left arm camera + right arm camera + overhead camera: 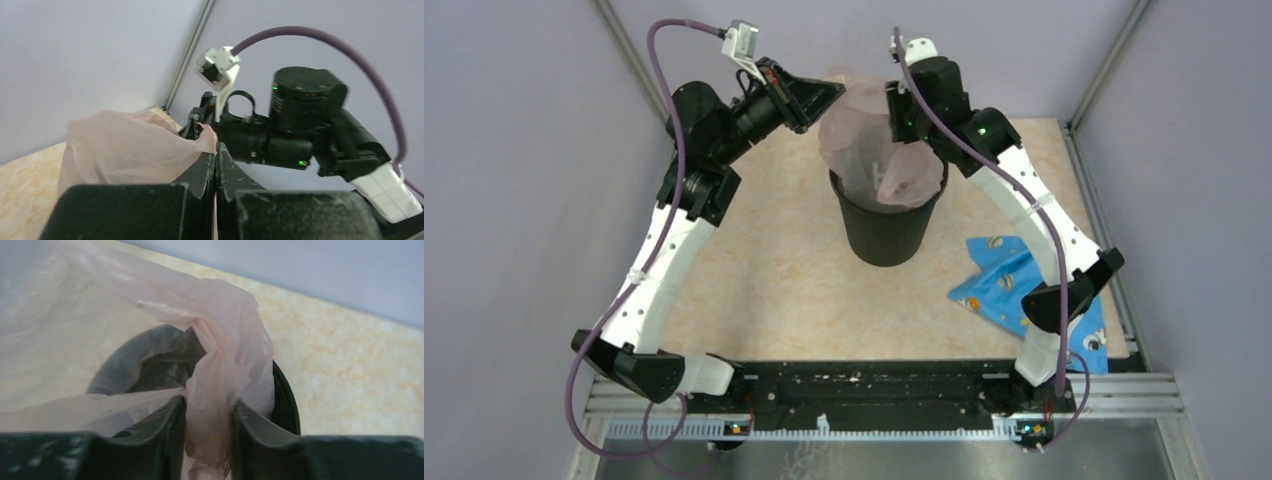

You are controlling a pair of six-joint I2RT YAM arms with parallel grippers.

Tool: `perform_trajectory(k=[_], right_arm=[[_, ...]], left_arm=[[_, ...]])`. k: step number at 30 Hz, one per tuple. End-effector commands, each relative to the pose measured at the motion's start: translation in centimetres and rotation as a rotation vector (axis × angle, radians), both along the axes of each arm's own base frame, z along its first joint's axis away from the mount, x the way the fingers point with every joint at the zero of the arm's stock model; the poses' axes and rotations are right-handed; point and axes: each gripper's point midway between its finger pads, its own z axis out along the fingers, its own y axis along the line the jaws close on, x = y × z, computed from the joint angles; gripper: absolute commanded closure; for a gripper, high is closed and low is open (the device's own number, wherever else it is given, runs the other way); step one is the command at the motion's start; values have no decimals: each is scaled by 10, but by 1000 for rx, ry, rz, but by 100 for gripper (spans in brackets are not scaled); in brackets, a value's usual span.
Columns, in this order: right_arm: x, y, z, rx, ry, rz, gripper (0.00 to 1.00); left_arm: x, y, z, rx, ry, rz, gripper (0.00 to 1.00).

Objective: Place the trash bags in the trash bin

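Pink trash bag point(859, 135) film sits pinched in the closed left gripper point(215, 156) and, seemingly, the narrowly parted right gripper point(207, 412).

The left arm point(666, 250) and right arm point(1034, 207) arch up and inward, wrists facing each other. The left gripper point(215, 159) has its fingers pressed together (pinching the trash bag point(125, 150)); the right gripper point(207, 407) clamps a fold.

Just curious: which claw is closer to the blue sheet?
Right. Holding the bag over the bin, the right gripper is left of the blue sheet; the left gripper is farther left.
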Motion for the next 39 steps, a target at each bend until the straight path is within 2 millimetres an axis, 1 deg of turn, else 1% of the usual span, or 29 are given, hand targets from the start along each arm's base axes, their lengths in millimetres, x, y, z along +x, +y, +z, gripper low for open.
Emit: perform_trajectory(k=[1,3,6,7,8,9,10,12,14,15,18,20,23,26,29,31,34,39], right_arm=[[9,-37,11,33,-16,-105,77],[9,-36,-1,11,12,-98,83],[7,-28,-25,0,69,-55,85],[5,-25,-31,3,83,-40,85],[3,-24,-40,1,102,-29,82],[1,-23,-43,3,112,-22,78],[-2,-23,-42,10,114,-20,73],[-8,-24,-38,24,114,-6,55],[-16,-24,-27,51,98,13,42],[-21,-24,-21,63,90,25,38],[-33,-28,-1,89,55,41,25],[-44,-31,13,102,31,56,19],[-62,-34,25,102,12,81,14],[-81,-34,25,77,14,106,11],[-99,-37,11,31,43,116,11],[-108,-40,-3,-2,72,114,11],[-115,-51,-22,-44,105,75,12],[-115,-70,-48,-117,135,-20,20]], left_arm=[[-19,-5,40,-65,-107,-52,100],[-12,-10,33,-58,-79,-56,100],[0,-16,15,-39,-30,-49,100],[5,-16,8,-32,-13,-39,100],[9,-17,0,-21,3,-29,100],[13,-17,-8,-9,22,-14,100],[19,-16,-19,11,56,5,100],[26,-13,-36,48,103,43,100],[31,-9,-50,75,133,79,100],[34,-7,-57,91,150,99,100],[42,0,-75,137,187,159,100],[45,3,-83,156,201,178,100],[49,3,-95,178,225,184,100],[51,2,-101,185,231,184,100],[52,1,-105,192,236,181,100],[53,1,-107,197,238,188,100],[56,2,-117,211,253,195,100],[60,-7,-148,239,318,161,100]])
